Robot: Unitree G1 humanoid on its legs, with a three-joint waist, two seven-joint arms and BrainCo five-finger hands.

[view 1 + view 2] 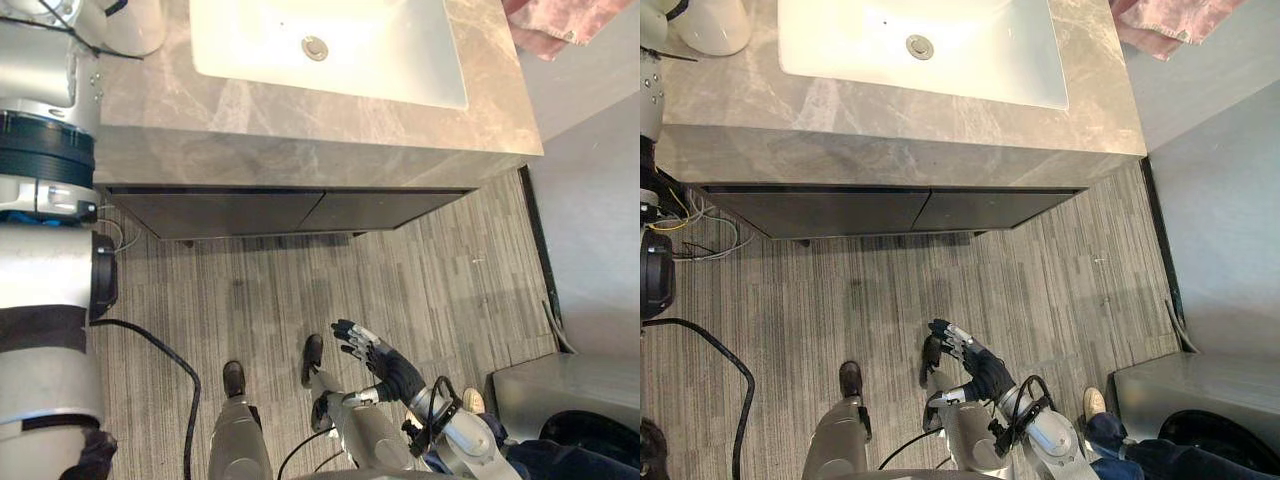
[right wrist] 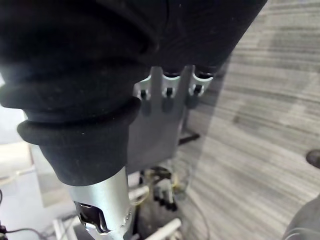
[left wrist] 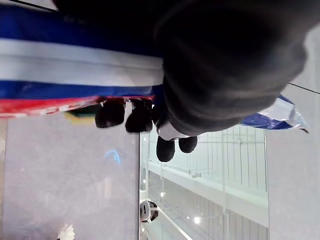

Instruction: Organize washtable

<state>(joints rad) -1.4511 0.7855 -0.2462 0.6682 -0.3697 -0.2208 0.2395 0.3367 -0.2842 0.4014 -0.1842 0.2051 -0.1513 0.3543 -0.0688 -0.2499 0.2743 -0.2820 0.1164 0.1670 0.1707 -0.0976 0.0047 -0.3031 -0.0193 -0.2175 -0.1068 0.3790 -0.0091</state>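
My right hand (image 1: 372, 352) hangs low over the grey striped carpet floor (image 1: 450, 285), fingers spread, empty, well apart from the grey marble washtable (image 1: 300, 115) with its white rectangular basin (image 1: 400, 50). Left hand (image 3: 139, 118) — can't tell its grip.

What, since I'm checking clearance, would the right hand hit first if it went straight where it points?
Likely the dark cabinet front under the washtable; the right hand points that way, depth unclear.

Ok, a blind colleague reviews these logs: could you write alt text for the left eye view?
Seen from above, a grey marble washtable with a white sink above dark cabinet doors. The robot's right hand hangs low over the striped floor, open, holding nothing.
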